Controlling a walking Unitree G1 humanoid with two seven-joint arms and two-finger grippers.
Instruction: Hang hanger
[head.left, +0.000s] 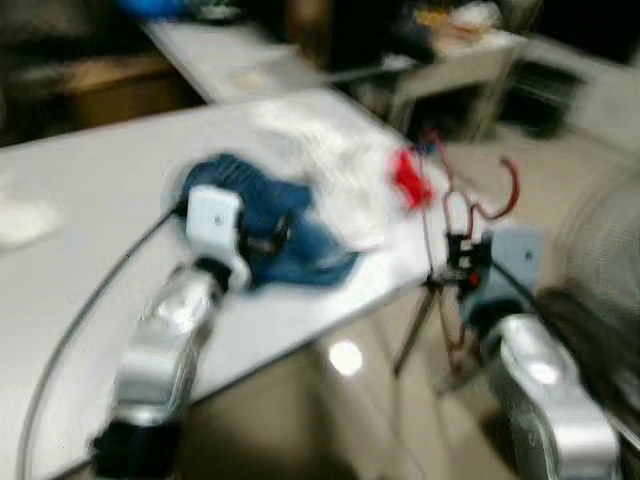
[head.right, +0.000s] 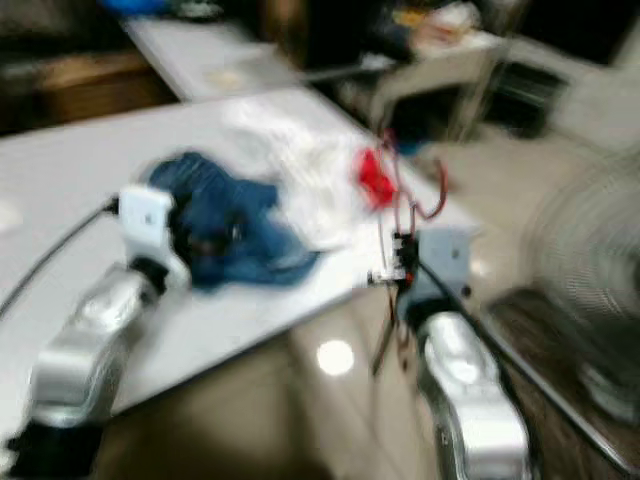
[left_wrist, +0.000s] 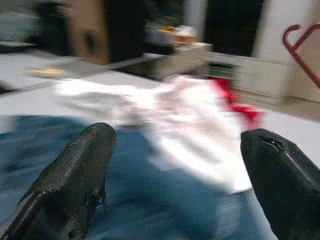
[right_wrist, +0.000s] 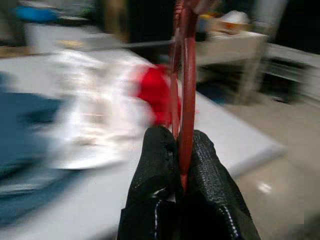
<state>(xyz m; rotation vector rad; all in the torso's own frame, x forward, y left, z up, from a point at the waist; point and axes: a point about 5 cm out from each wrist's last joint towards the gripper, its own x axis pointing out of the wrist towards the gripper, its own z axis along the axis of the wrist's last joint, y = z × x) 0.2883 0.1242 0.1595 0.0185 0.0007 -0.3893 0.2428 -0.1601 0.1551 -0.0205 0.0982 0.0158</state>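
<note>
- My right gripper (right_wrist: 181, 150) has its two black fingers (right_wrist: 152, 175) pressed together on the red hanger (right_wrist: 187, 90), pinching its thin wire upright between the pads.
- In the head views that gripper (head.left: 455, 255) is just off the near corner of the white worktop (head.left: 90, 200), and the hanger's hook (head.left: 505, 195) curls up above it, out past the worktop's edge.
- My left gripper (left_wrist: 175, 165) is spread wide, with its fingers (left_wrist: 75, 180) well apart and nothing between them. It hangs over the blue garment (left_wrist: 150, 200).
- The blue garment (head.left: 290, 235) lies crumpled on the worktop, right in front of my left wrist.
- A white garment (head.left: 320, 160) lies beside it, touching the blue one, with a red patch (head.left: 408, 178) at its end toward the hanger.
- Beyond the worktop there is another pale table (head.left: 470, 55) with things on it, too blurred to name.
- The floor (head.left: 340, 400) below is pale and shows a bright glare spot (head.left: 345, 357).
</note>
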